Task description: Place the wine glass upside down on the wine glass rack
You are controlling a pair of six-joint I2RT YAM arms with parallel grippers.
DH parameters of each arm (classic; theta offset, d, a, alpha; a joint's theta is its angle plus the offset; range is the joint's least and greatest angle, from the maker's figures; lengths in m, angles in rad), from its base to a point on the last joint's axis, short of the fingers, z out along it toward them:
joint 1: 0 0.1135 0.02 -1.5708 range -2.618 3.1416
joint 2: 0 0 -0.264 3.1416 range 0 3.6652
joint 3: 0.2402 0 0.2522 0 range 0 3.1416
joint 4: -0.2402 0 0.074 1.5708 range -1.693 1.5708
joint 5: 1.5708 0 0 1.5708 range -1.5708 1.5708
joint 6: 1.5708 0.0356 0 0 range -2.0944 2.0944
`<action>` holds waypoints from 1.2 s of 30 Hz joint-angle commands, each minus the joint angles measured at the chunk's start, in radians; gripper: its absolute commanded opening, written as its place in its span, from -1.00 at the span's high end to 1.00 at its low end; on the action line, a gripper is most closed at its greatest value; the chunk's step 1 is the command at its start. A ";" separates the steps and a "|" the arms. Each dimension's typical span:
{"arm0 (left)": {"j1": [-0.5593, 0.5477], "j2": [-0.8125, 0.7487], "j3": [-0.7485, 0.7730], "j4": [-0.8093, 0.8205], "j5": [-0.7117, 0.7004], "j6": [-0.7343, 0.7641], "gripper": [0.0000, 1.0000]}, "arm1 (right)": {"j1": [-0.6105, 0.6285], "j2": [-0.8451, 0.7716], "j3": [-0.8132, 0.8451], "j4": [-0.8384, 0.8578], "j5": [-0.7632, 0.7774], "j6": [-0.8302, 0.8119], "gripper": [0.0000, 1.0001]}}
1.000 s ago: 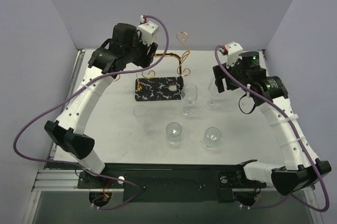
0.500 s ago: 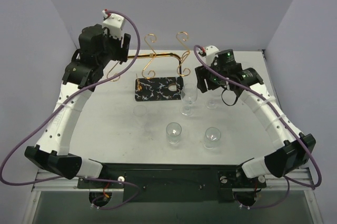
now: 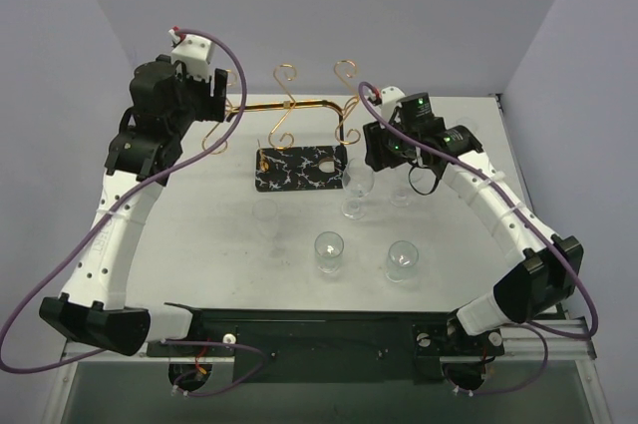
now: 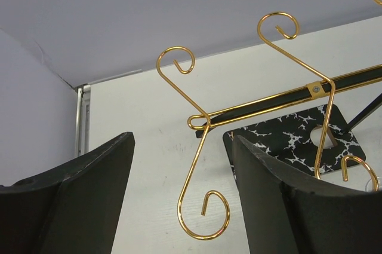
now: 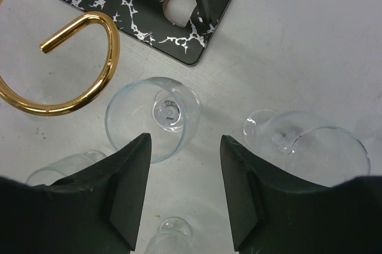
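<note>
Right gripper (image 5: 185, 146) first: its two black fingers (image 5: 122, 194) stand partly apart with nothing between them, hovering over the glassware. Showing in the gap below them is the wine glass (image 5: 152, 119), upright on the table (image 5: 310, 45), its open bowl seen from above in the middle-left of the wrist view. From the top camera the right gripper (image 3: 377, 150) sits just above that wine glass (image 3: 356, 190), right of centre. A second glass (image 5: 322, 149) stands just to its right, untouched.

Over to the left gripper (image 4: 182, 146): fingers (image 4: 89, 200) spread wide and empty, up in the upper left of the top view (image 3: 214, 95). Through the gap you see the wine glass rack (image 4: 200, 122), its gold wire hooks curling up and down off the bar.

The wine glass rack (image 3: 289, 105) stands at upper centre on its black marbled base (image 3: 299, 167), with no glass hanging on it. The base corner (image 5: 143, 3) lies just beyond the wine glass. Lower down the table (image 3: 199, 234), a centre glass (image 3: 329, 249) and a lower-right glass (image 3: 402, 259) stand apart.
</note>
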 commanded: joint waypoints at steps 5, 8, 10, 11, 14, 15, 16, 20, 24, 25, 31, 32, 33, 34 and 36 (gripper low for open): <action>0.011 -0.033 -0.010 0.067 0.010 0.002 -0.55 | 0.018 0.040 -0.032 0.029 0.003 0.048 0.13; 0.014 -0.035 -0.021 0.073 0.012 0.002 -0.55 | 0.024 0.045 -0.038 0.032 0.028 0.051 0.17; 0.016 -0.035 -0.024 0.073 0.013 0.002 -0.55 | 0.026 0.046 -0.041 0.034 0.042 0.054 0.21; 0.016 -0.038 -0.026 0.073 0.015 0.002 -0.55 | 0.026 0.049 -0.044 0.037 0.048 0.056 0.24; 0.017 -0.042 -0.030 0.073 0.018 0.002 -0.55 | 0.030 0.056 -0.047 0.040 0.055 0.054 0.29; 0.019 -0.045 -0.032 0.076 0.016 0.002 -0.55 | 0.032 0.060 -0.046 0.040 0.058 0.050 0.31; 0.017 -0.045 -0.033 0.076 0.018 0.002 -0.55 | 0.032 0.062 -0.047 0.041 0.057 0.048 0.33; 0.020 -0.050 -0.033 0.075 0.016 0.003 -0.55 | 0.035 0.071 -0.047 0.044 0.060 0.042 0.36; 0.022 -0.055 -0.043 0.079 0.015 0.005 -0.55 | 0.038 0.071 -0.047 0.044 0.071 0.033 0.35; 0.023 -0.056 -0.044 0.082 0.015 0.005 -0.55 | 0.038 0.068 -0.049 0.044 0.075 0.033 0.35; 0.023 -0.056 -0.055 0.091 0.015 0.003 -0.55 | 0.042 0.066 -0.052 0.046 0.091 0.024 0.32; 0.023 -0.058 -0.055 0.093 0.015 0.002 -0.55 | 0.047 0.066 -0.052 0.045 0.094 0.024 0.31; 0.023 -0.058 -0.056 0.094 0.013 0.002 -0.55 | 0.047 0.066 -0.052 0.044 0.095 0.024 0.31; 0.023 -0.058 -0.060 0.096 0.015 0.002 -0.55 | 0.052 0.069 -0.050 0.044 0.103 0.024 0.31; 0.022 -0.058 -0.063 0.098 0.015 0.002 -0.55 | 0.056 0.077 -0.047 0.043 0.118 0.024 0.34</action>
